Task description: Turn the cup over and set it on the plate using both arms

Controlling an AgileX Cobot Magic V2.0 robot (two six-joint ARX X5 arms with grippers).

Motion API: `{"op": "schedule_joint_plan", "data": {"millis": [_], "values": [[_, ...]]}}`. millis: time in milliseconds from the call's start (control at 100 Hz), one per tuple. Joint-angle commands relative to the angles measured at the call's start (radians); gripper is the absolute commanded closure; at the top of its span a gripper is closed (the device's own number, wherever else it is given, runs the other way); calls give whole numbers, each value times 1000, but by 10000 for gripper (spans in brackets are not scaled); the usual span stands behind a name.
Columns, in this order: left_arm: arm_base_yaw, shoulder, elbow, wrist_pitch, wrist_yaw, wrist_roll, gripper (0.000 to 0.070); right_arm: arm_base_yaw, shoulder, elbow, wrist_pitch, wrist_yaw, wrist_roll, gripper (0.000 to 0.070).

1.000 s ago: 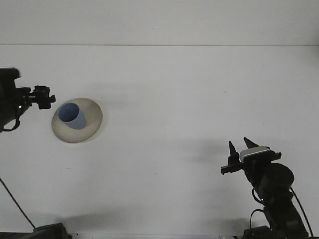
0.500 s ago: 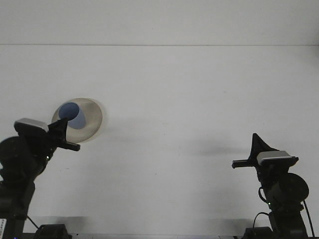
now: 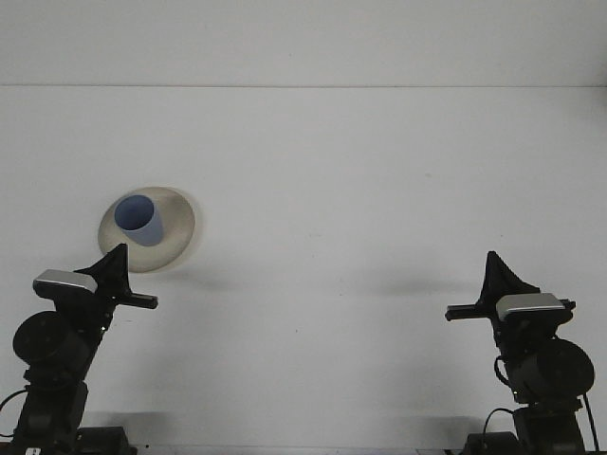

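Note:
A light blue cup [image 3: 140, 220] stands upright, mouth up, on the left half of a beige plate [image 3: 175, 232] on the white table. My left gripper [image 3: 116, 265] is raised well above the table at the front left, just in front of the plate and clear of it, holding nothing. My right gripper [image 3: 496, 277] is raised well above the table at the front right, far from the cup and plate, also holding nothing. Both grippers are seen edge-on.
The white table [image 3: 360, 190] runs back to a pale wall. Both arm bases rise from the front edge, at the left and right corners.
The left arm drew back from beside the plate to a lower pose at the front left. The right arm settled slightly higher and turned edge-on. The cup stayed on the plate.

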Motion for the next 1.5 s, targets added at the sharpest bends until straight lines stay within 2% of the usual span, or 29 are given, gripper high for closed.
{"op": "schedule_joint_plan", "data": {"millis": [0, 420, 520, 620, 750, 860, 1060, 1170, 1280, 1490], "values": [[1, -5, 11, 10, -4, -6, 687, 1, 2, 1, 11, 3, -5, 700], [1, -69, 11, 10, -4, -5, 687, 1, 2, 1, 11, 1, -5, 700], [1, -89, 11, 4, -8, 12, 687, 1, 2, 1, 11, 1, -5, 700], [-2, -130, 0, -66, -53, 26, 687, 1, 2, 1, 11, 1, -5, 700], [-22, -214, -100, -71, -61, 59, 687, 1, 2, 1, 10, 1, -5, 700], [-32, -321, -253, -4, -106, 36, 687, 1, 2, 1, 11, 1, -5, 700], [-34, -484, -450, 54, -177, -54, 687, 1, 2, 1, 11, 1, -5, 700], [-33, -551, -484, 30, -181, -55, 686, 1, 2, 1, 11, 1, -5, 700], [-31, -546, -484, 26, -189, -35, 687, 1, 2, 1, 10, 0, -5, 700], [-32, -540, -484, 24, -188, -40, 687, 1, 2, 1, 11, 1, -5, 700]]}}
